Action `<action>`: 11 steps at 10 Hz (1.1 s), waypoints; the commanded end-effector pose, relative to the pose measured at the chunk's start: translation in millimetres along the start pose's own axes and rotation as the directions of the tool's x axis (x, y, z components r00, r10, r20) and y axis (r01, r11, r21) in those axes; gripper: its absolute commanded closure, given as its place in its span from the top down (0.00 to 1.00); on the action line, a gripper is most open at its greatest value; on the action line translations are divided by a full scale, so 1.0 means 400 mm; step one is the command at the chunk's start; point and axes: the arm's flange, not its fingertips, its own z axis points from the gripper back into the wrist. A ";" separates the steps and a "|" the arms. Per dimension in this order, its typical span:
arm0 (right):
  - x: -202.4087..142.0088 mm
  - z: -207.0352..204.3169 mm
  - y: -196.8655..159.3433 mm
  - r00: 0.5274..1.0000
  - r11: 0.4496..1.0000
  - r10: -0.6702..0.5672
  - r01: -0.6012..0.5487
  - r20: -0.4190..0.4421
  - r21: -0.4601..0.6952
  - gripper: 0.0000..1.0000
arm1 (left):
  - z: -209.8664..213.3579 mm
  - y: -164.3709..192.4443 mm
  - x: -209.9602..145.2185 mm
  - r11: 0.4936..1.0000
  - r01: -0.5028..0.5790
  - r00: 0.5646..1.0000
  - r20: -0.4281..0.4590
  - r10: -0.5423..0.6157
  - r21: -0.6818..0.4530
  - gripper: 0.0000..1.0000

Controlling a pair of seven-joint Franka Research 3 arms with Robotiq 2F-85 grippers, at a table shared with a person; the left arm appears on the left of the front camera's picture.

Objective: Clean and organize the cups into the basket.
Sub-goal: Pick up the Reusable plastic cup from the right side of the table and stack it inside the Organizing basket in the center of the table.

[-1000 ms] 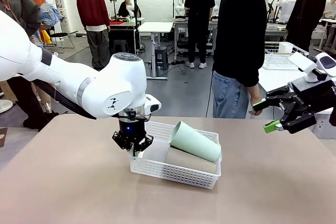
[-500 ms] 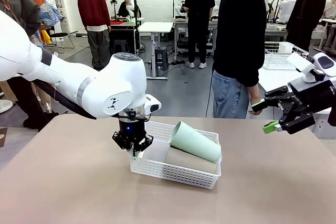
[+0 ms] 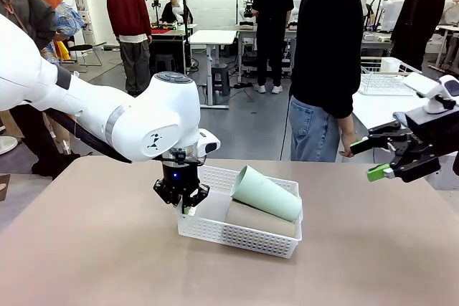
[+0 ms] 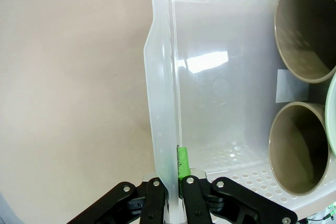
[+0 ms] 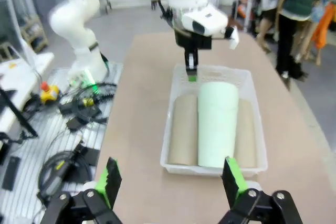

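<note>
Writing that can be read appears on none of the cups, the basket (image 3: 240, 236) or either arm. The white basket sits mid-bench (image 3: 86, 249) holding all three cups on their sides: the mint green cup (image 3: 267, 193) lies on top of the two tan cups (image 5: 184, 137), of which the front view shows just one flank below it. In the left wrist view the cups are cut off by the frame, showing little more than two tan rims and a sliver of the green one. The left gripper (image 4: 175, 182) has its fingers closed on the basket's end wall, one finger on each side of it. The right gripper (image 3: 374, 158) hangs above the bench's right edge with fingers spread wide and empty; it has drifted slightly right since a second ago, while the left arm and basket have not moved.
</note>
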 end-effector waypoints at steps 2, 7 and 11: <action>-0.059 0.117 -0.039 0.853 0.923 -0.383 0.366 0.355 0.115 1.00 | 0.005 0.002 -0.004 1.000 0.007 1.000 0.007 -0.007 -0.004 0.00; -0.248 0.372 0.037 0.475 0.567 -0.730 0.822 0.492 0.048 1.00 | 0.005 0.002 -0.004 1.000 0.007 1.000 0.007 -0.007 -0.004 0.00; -0.278 0.504 0.151 0.277 0.350 -0.920 0.899 0.276 0.265 1.00 | 0.005 0.002 -0.004 1.000 0.007 1.000 0.007 -0.007 -0.004 0.00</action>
